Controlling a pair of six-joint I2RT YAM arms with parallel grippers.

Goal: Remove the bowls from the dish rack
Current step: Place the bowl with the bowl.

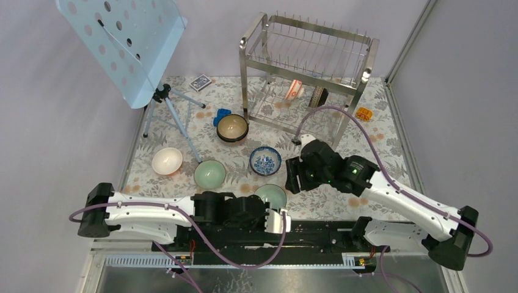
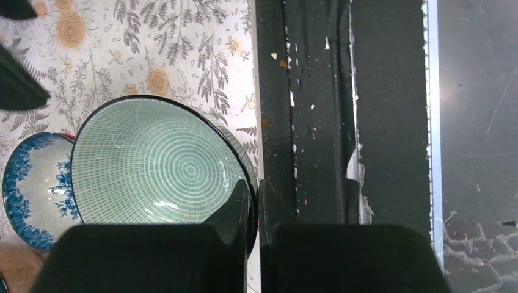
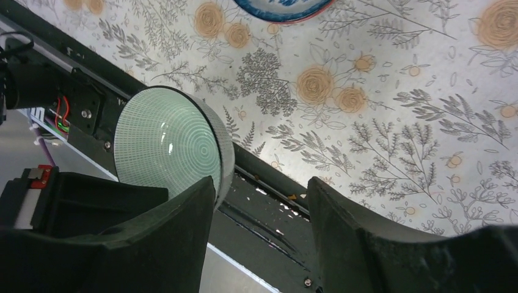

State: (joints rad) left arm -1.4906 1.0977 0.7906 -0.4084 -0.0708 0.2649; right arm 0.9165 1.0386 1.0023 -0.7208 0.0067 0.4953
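The steel dish rack (image 1: 305,61) stands at the back. Its lower tier holds an orange-red patterned bowl (image 1: 295,90) and a dark bowl (image 1: 318,96), both on edge. On the table are a dark brown bowl (image 1: 232,127), a blue-and-white bowl (image 1: 266,160), a white bowl (image 1: 167,160) and a pale green bowl (image 1: 209,174). My left gripper (image 2: 256,201) is shut on the rim of a green ringed bowl (image 2: 159,165), which is tilted at the table's near edge (image 1: 271,195). My right gripper (image 3: 259,189) is open and empty, just right of that bowl (image 3: 168,143).
A pale blue music stand (image 1: 122,43) on a tripod stands at the back left. A card deck (image 1: 200,82), a blue object (image 1: 222,116) and an orange object (image 1: 364,113) lie near the rack. A black rail (image 1: 317,229) runs along the near edge.
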